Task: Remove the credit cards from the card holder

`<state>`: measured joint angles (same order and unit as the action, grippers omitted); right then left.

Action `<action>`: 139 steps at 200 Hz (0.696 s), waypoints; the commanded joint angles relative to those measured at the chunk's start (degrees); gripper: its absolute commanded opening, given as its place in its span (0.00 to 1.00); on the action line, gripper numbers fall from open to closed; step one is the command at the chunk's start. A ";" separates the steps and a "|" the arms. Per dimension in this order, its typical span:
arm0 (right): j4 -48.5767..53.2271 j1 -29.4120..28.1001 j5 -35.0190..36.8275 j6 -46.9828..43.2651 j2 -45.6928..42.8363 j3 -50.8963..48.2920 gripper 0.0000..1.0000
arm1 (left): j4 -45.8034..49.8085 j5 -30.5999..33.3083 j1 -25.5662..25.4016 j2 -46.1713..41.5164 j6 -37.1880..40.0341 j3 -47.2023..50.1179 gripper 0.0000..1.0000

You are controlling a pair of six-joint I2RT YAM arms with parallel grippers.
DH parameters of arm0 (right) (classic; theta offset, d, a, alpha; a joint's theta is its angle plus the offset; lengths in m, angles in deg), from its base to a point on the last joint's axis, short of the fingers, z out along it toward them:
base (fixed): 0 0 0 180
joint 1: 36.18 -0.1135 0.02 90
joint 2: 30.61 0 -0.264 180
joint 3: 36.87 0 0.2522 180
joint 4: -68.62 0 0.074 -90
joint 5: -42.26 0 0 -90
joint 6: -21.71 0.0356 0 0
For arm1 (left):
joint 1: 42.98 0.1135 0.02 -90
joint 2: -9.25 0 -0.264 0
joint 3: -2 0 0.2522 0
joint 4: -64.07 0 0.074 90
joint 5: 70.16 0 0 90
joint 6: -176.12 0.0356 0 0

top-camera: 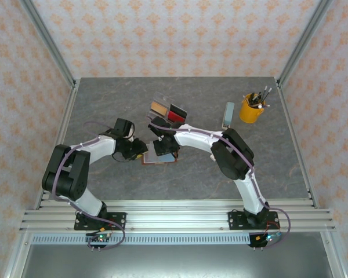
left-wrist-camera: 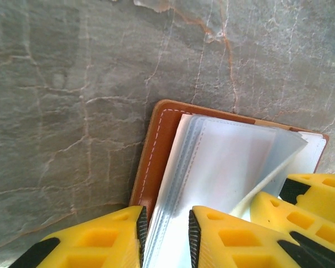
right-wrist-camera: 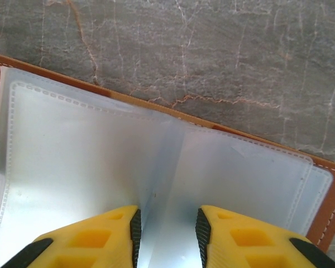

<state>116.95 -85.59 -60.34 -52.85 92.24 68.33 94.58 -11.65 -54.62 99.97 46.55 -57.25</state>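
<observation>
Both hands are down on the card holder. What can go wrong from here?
1. The left hand and right hand each straddle clear sleeves, not a card. Closing and pulling may tear a sleeve or drag the whole card holder across the table.
2. The right hand's fingers sit close beside the left hand, so a small sideways move could make them collide.
</observation>
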 commanded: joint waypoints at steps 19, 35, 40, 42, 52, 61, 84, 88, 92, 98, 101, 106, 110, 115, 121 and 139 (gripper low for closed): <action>0.65 0.18 -2.08 0.82 1.97 -2.43 0.34 | -2.95 -2.03 -0.47 -2.69 -0.15 0.48 0.24; 0.60 0.22 -2.15 0.82 1.96 -2.45 0.33 | -5.63 -3.48 -0.44 -1.96 -1.47 1.47 0.22; 0.53 0.20 -2.17 0.82 1.96 -2.46 0.33 | -6.67 -4.06 -0.47 -1.64 -1.97 1.79 0.21; 0.55 0.26 -2.23 0.86 1.96 -2.53 0.33 | -6.98 -4.27 -0.48 -1.52 -2.17 1.87 0.21; 0.43 0.29 -2.34 1.07 1.75 -2.64 0.33 | -8.74 -5.50 -0.55 -0.80 -2.90 2.32 0.21; 0.09 0.41 -2.63 1.21 1.59 -2.97 0.33 | -9.42 -6.26 -0.63 -0.01 -3.14 2.35 0.22; -1.51 0.58 -4.19 1.77 0.62 -3.78 0.33 | -10.55 -7.83 -0.75 1.59 -3.41 2.10 0.23; -1.91 0.64 -4.53 1.84 0.41 -3.83 0.34 | -10.60 -8.01 -0.68 1.83 -3.41 2.08 0.23; -2.14 0.67 -4.93 1.94 0.15 -3.98 0.34 | -10.60 -8.13 -0.72 2.07 -3.32 1.95 0.23; -2.86 0.83 -5.69 2.03 -0.41 -4.35 0.34 | -10.60 -8.36 -0.69 2.43 -3.32 1.80 0.23; -3.30 0.89 -6.14 2.08 -0.74 -4.49 0.34 | -10.60 -8.48 -0.75 2.63 -3.32 1.70 0.23; -4.01 1.00 -6.93 2.24 -1.29 -4.87 0.34 | -10.68 -8.59 -0.68 2.85 -3.32 1.65 0.23; -4.55 1.05 -7.42 2.31 -1.84 -5.02 0.35 | -10.77 -8.70 -0.76 3.01 -3.32 1.62 0.23; -5.27 1.17 -8.03 2.55 -2.50 -5.26 0.35 | -10.94 -8.96 -0.78 3.30 -3.32 1.56 0.23; -6.18 1.35 -8.65 2.62 -3.47 -5.62 0.36 | -11.19 -9.22 -0.83 3.57 -3.47 1.49 0.23; -9.07 1.87 -10.55 3.51 -6.41 -7.05 0.39 | -12.50 -10.95 -0.87 4.07 -3.99 1.38 0.24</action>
<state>111.16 -84.06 -66.33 -51.12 89.53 63.78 85.10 -19.41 -54.97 103.20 43.75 -55.79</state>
